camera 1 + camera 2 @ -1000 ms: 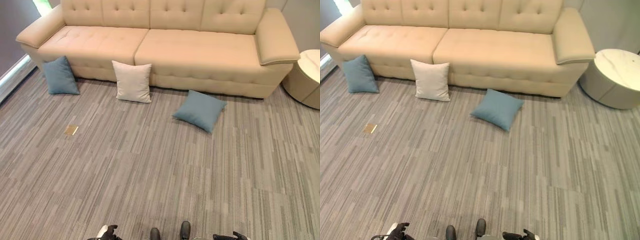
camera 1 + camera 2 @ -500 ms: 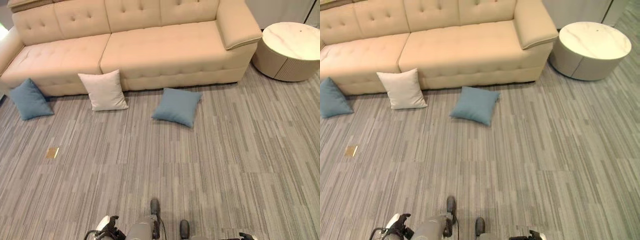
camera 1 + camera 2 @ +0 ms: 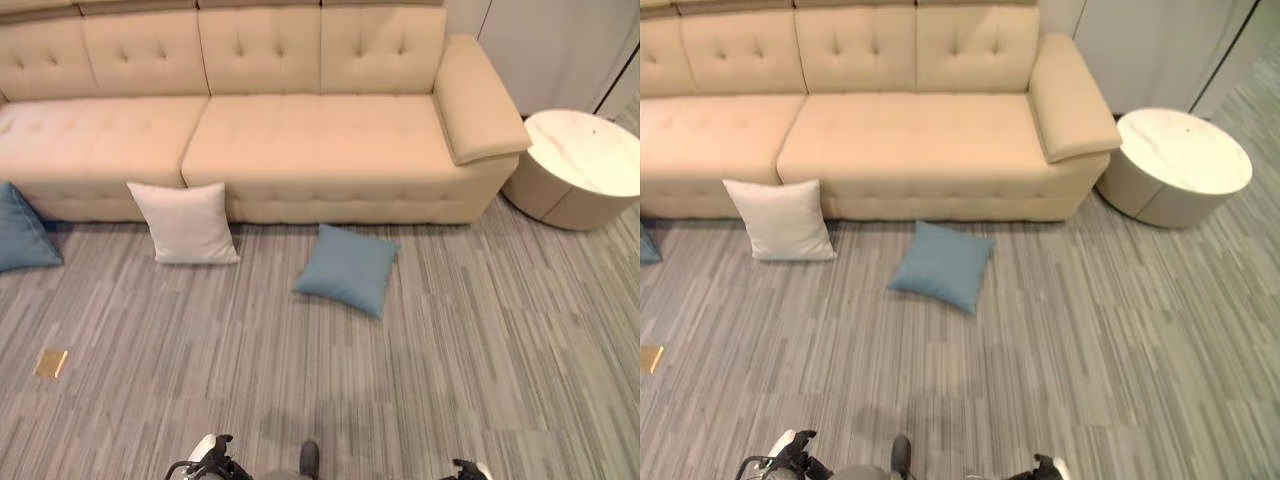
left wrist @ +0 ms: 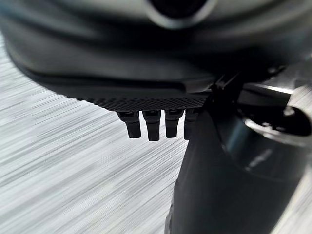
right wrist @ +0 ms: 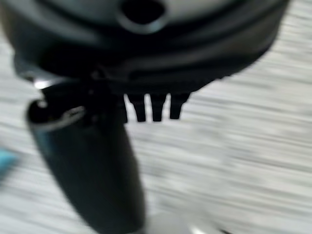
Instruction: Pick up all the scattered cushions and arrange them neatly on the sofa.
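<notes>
Long beige button-tufted fabric sofa along the far side, same plain beige on seats, back and armrest. Three square cushions on the floor in front: a plain off-white fabric cushion, a plain dusty-blue cushion right of it, and another blue cushion at the far left. Grey carpet floor with thin light and dark streaks. Round white marble-look side table with a cream base on the right. Small gold square floor plate near left.
</notes>
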You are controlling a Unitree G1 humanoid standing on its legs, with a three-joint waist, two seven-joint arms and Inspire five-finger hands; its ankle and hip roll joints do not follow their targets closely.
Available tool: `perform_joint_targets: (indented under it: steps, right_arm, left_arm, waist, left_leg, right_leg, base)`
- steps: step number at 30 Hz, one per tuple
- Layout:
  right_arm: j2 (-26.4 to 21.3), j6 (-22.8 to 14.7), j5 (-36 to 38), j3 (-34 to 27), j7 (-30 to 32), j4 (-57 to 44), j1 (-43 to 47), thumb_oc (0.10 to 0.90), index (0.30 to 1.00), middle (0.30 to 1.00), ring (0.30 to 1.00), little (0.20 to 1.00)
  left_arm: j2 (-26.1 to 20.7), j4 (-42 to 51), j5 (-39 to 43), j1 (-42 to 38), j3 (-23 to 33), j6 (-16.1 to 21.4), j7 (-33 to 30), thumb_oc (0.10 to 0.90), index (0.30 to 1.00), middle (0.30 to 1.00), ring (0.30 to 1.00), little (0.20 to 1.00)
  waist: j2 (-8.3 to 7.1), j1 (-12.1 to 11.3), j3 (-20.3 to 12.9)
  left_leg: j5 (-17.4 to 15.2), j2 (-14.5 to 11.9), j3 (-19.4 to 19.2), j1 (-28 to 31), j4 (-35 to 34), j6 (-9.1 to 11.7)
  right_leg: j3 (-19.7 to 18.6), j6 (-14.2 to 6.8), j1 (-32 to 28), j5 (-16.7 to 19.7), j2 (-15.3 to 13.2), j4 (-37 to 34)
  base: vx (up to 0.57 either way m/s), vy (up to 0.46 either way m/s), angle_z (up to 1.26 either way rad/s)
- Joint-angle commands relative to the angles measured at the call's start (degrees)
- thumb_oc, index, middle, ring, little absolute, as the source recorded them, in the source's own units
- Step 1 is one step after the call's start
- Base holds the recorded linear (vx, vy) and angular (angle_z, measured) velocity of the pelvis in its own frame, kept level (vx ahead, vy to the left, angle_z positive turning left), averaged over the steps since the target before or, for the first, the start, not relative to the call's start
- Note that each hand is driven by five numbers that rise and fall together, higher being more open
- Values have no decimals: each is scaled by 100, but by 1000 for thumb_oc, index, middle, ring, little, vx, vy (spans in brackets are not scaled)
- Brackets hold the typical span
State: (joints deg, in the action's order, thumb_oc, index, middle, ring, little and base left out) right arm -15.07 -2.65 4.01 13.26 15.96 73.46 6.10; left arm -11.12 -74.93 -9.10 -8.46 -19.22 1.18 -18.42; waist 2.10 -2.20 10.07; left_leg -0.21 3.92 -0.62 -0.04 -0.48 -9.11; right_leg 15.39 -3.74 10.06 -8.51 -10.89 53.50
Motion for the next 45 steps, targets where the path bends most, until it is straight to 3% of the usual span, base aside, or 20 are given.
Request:
perform_joint_targets:
  steps: [1, 4, 5, 8, 13, 14, 17, 18, 19, 20, 22, 24, 26, 27, 28, 29, 33, 36, 41, 45]
  right_arm:
    - [24, -92, 3, 137, 189, -105, 213, 800, 900, 900, 900, 900]
    - [40, -78, 66, 103, 187, -81, 169, 800, 900, 900, 900, 900]
    - [51, -61, 87, 75, 208, 0, 115, 800, 900, 900, 900, 900]
    - [81, -31, 128, -31, 154, 121, -6, 800, 900, 900, 900, 900]
    - [122, 13, 142, -110, 36, 362, -271, 800, 900, 900, 900, 900]
    - [76, -2, 161, -135, -22, 440, -306, 800, 900, 900, 900, 900]
    - [31, -38, 197, -194, -45, 555, -302, 800, 900, 900, 900, 900]
    - [34, -38, 197, -194, -45, 555, -300, 800, 900, 900, 900, 900]
    - [8, -88, 251, -220, -14, 544, -232, 800, 900, 900, 900, 900]
    - [-64, -86, 363, -250, 27, 477, -129, 800, 900, 900, 900, 900]
    - [-146, -94, 395, -262, 80, 461, -75, 800, 900, 900, 900, 900]
    - [-258, -134, 448, -239, 185, 379, 3, 800, 900, 900, 900, 900]
    - [-325, -227, 460, -178, 322, 219, 49, 800, 900, 900, 900, 900]
    - [-327, -238, 405, -106, 369, 156, 91, 800, 900, 900, 900, 900]
    - [-327, -238, 404, -106, 370, 156, 92, 800, 900, 900, 900, 900]
    - [-337, -252, 260, 41, 489, 98, 164, 800, 900, 900, 900, 900]
    - [-336, -207, 104, 54, 569, 145, 159, 800, 900, 900, 900, 900]
    - [-205, -214, 61, 63, 599, 110, 189, 800, 900, 900, 900, 900]
    - [-33, -271, 373, -198, 604, 129, 73, 800, 900, 900, 900, 900]
    - [8, -276, 671, -395, 682, 46, 223, 800, 900, 900, 900, 900]
  left_arm:
    - [-164, 16, 61, -50, -25, 89, -218, 800, 900, 900, 900, 900]
    - [-149, 85, -9, -114, -62, 86, -195, 800, 900, 900, 900, 900]
    - [-100, 24, -30, -124, -25, 81, -192, 800, 900, 900, 900, 900]
    - [-14, -127, -87, -81, 3, 70, -157, 800, 900, 900, 900, 900]
    - [43, -326, -411, 81, -72, 22, 16, 800, 900, 900, 900, 900]
    - [89, -419, -510, 196, -88, -16, 25, 800, 900, 900, 900, 900]
    - [140, -419, -390, 261, -15, 35, 104, 800, 900, 900, 900, 900]
    - [137, -420, -390, 260, -15, 35, 105, 800, 900, 900, 900, 900]
    - [114, -351, -341, 220, -40, 52, 105, 800, 900, 900, 900, 900]
    - [47, -166, -274, 169, -87, 71, 53, 800, 900, 900, 900, 900]
    - [11, -64, -249, 111, -168, 87, 6, 800, 900, 900, 900, 900]
    - [11, 99, -230, 6, -288, 94, -137, 800, 900, 900, 900, 900]
    - [6, 218, -74, 4, -269, 154, -275, 800, 900, 900, 900, 900]
    - [9, 214, 29, 1, -233, 166, -308, 800, 900, 900, 900, 900]
    - [9, 213, 29, 0, -233, 166, -308, 800, 900, 900, 900, 900]
    - [13, 181, 197, -25, -207, 188, -367, 800, 900, 900, 900, 900]
    - [33, 27, 158, -2, -179, 141, -362, 800, 900, 900, 900, 900]
    - [11, -69, -223, 12, -305, 63, -421, 800, 900, 900, 900, 900]
    - [-32, 25, -231, -91, -384, 105, -486, 800, 900, 900, 900, 900]
    - [-213, 209, -28, -398, -363, 133, -672, 800, 900, 900, 900, 900]
  waist:
    - [172, 237, 519]
    - [124, 366, 590]
    - [66, 423, 598]
    - [9, 579, 531]
    - [4, 756, 426]
    - [78, 743, 272]
    - [152, 702, 213]
    - [135, 715, 199]
    - [72, 700, 283]
    - [-61, 581, 450]
    - [-147, 531, 521]
    - [-72, 437, 642]
    - [-51, 293, 654]
    - [3, 215, 645]
    - [-8, 221, 639]
    - [69, 37, 677]
    - [170, -35, 542]
    - [149, -39, 408]
    - [47, 56, 275]
    - [-42, 120, 333]
  left_leg:
    - [-436, 186, 116, -17, 283, 351]
    - [-634, 219, 299, 225, 269, 414]
    - [-808, 248, 373, 416, 222, 482]
    - [-1083, 273, 556, 818, 170, 579]
    - [-1447, 219, 727, 1245, 250, 700]
    - [-1555, 109, 727, 1272, 452, 777]
    - [-790, -108, 464, 811, 1724, 1202]
    - [-770, -88, 476, 786, 1723, 1199]
    - [-231, -210, 331, 224, 2755, 1392]
    - [66, -546, -86, -501, 4114, 1304]
    - [12, -564, -247, -833, 4446, 1227]
    - [-326, -758, -480, -1267, 4245, 1106]
    - [-491, -713, -406, -1512, 2685, 1021]
    - [-153, -757, -234, -1501, 1824, 1100]
    - [-112, -741, -235, -1485, 1768, 1099]
    - [423, -828, 286, -1586, 554, 1200]
    - [779, -1018, 451, -1528, -428, 1346]
    - [1010, -959, 508, -1409, -294, 1310]
    - [752, -775, 377, -1450, 82, 1149]
    - [296, -567, 160, -1604, 539, 891]
  right_leg:
    - [-23, -94, 368, 478, 107, -1811]
    - [-189, -172, 622, 558, 328, -2508]
    - [-40, -220, 735, 744, 301, -3291]
    - [116, -295, 1030, 1083, 348, -4100]
    - [13, -282, 879, 1220, 489, -4605]
    - [-22, -142, 720, 1129, 576, -4466]
    - [-23, 63, 249, 850, 732, -4490]
    - [-17, 61, 263, 866, 711, -4502]
    - [-64, 160, 93, 776, 689, -4546]
    - [-150, 410, -169, 648, 756, -4606]
    - [-127, 461, -268, 561, 707, -4640]
    - [-107, 483, -412, 370, 772, -4558]
    - [-177, 352, -658, 192, 793, -4591]
    - [-233, 301, -775, 139, 863, -4637]
    - [-228, 301, -771, 149, 850, -4647]
    - [-392, 264, -1070, -24, 972, -4741]
    - [-592, 168, -1436, -277, 1055, -4834]
    - [-781, 77, -1514, -258, 906, -4887]
    - [-968, -110, -1473, -196, 630, -4835]
    - [-1056, -374, -637, 17, 332, -3498]
  base:
    - [291, -24, 33]
    - [293, -89, 47]
    - [452, -149, 58]
    - [428, -137, 41]
    - [412, -183, 42]
    - [374, -197, 39]
    - [317, -193, 43]
    - [94, -126, 20]
    - [96, -249, 12]
    - [99, -250, 3]
    - [137, -210, -15]
    - [198, -99, -1]
    - [368, 62, 4]
    - [336, 82, -2]
    - [409, 133, -13]
    - [403, 135, -26]
    - [363, 131, -55]
    - [367, 269, -50]
    - [229, 239, -31]
    - [124, 258, -13]
